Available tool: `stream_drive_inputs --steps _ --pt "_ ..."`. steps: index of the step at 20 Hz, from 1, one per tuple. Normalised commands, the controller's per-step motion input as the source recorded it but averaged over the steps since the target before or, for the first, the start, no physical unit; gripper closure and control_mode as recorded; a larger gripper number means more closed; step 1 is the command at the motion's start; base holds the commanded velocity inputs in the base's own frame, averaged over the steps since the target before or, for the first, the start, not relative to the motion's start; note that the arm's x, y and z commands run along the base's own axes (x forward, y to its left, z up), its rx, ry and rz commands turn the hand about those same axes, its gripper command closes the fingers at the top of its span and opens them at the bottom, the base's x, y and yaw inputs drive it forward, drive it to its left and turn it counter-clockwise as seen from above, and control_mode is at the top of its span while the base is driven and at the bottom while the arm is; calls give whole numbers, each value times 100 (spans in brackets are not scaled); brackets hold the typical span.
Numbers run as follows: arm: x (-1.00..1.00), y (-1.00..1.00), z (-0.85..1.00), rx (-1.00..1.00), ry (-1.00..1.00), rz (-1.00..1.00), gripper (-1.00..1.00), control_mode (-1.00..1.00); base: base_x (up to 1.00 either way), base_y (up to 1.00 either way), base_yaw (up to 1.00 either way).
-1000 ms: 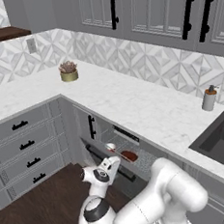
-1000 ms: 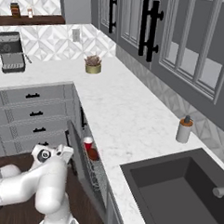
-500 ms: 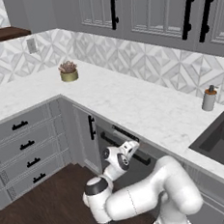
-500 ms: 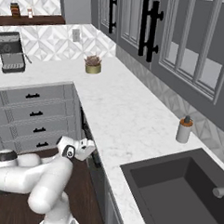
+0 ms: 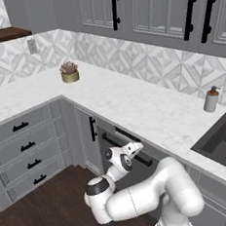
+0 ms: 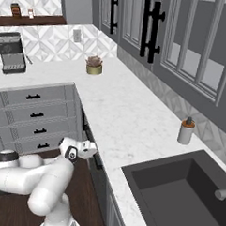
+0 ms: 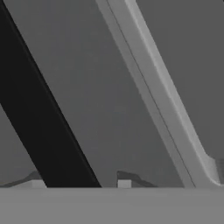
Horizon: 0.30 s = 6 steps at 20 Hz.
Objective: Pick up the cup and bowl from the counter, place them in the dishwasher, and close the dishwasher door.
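Observation:
The dishwasher door (image 7: 109, 87) stands upright, flush under the counter (image 5: 133, 103), a flat grey panel with a black bar handle (image 7: 39, 113). My gripper (image 7: 81, 183) is pressed close to the door, open, its two fingertips (image 7: 124, 183) on either side of the handle. In the left base view the gripper (image 5: 135, 149) sits at the handle (image 5: 145, 160), just below the counter edge. From the right base view the gripper (image 6: 94, 151) meets the door front. The cup and the bowl are hidden, as is the dishwasher's inside.
A gold plant pot (image 5: 69, 74) stands in the counter's corner and a grey soap dispenser (image 5: 211, 99) beside the dark sink (image 5: 225, 141). Grey drawers (image 5: 25, 148) line the left side. A coffee machine (image 6: 12, 53) sits far left. Wood floor lies below.
The door has swung up from partly open to upright, hiding the rack and the red things in it. My hand rose with it to the counter edge.

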Motion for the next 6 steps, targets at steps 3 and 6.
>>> stream_drive_inputs --steps 3,6 --pt "79 -42 -93 -16 -54 -13 -100 -100 0 0 0" --pt "53 -58 -95 -32 -83 -18 -100 -100 0 0 0"
